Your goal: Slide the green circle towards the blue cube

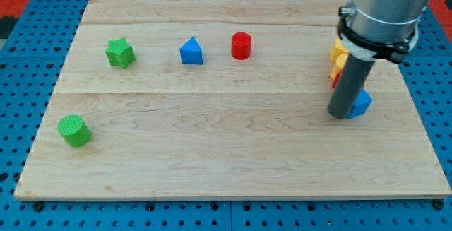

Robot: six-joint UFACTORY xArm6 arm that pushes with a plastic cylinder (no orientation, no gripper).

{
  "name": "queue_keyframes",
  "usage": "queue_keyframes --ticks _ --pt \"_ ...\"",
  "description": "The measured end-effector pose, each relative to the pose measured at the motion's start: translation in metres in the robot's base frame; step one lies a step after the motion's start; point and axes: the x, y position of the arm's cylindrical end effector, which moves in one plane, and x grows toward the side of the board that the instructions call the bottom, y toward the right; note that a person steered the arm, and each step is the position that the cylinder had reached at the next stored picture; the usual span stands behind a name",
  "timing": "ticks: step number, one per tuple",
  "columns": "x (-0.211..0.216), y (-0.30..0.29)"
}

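Observation:
The green circle [73,130], a short cylinder, sits near the view's left edge of the wooden board [226,160], toward the bottom. The blue cube [361,103] is far across the board at the view's right, partly hidden behind my rod. My tip [342,114] rests on the board touching or just beside the blue cube's left side, far from the green circle.
A green star [120,52], a blue triangular block [191,51] and a red cylinder [241,45] stand in a row near the view's top. A yellow block [338,53] and a red block [336,78] are partly hidden behind the rod above the blue cube.

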Motion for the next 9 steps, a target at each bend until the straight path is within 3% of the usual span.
queue_keyframes --ticks 1,2,5,6,7,8,9 --pt "0.011 -0.003" --pt "0.048 -0.071" --pt "0.111 -0.434" --pt "0.108 -0.481" --pt "0.097 -0.483" --pt "0.042 -0.476" --pt "0.018 -0.409"
